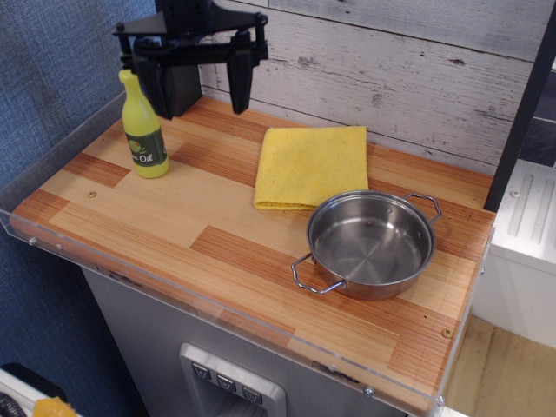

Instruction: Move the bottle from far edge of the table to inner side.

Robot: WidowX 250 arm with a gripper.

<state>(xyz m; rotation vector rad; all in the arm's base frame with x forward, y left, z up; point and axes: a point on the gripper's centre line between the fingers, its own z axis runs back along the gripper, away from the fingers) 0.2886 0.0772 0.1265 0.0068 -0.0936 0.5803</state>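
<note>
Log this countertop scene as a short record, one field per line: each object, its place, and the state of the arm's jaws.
bottle: small yellow-green plastic oil bottle, upright, left end of the table
table: striped wooden countertop with clear acrylic rim
cloth: folded yellow cloth, flat, near the back wall
pan: empty steel two-handled pan, right front
gripper: black gripper, jaws open, hovering just right of the bottle's neck, holding nothing

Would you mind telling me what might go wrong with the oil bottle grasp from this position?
The open gripper sits right of the bottle, with one finger close to its neck; descending like this could tip the tall, narrow bottle. The bottle also stands near the table's acrylic rim, so a nudge leftward could push it against that rim.
</note>
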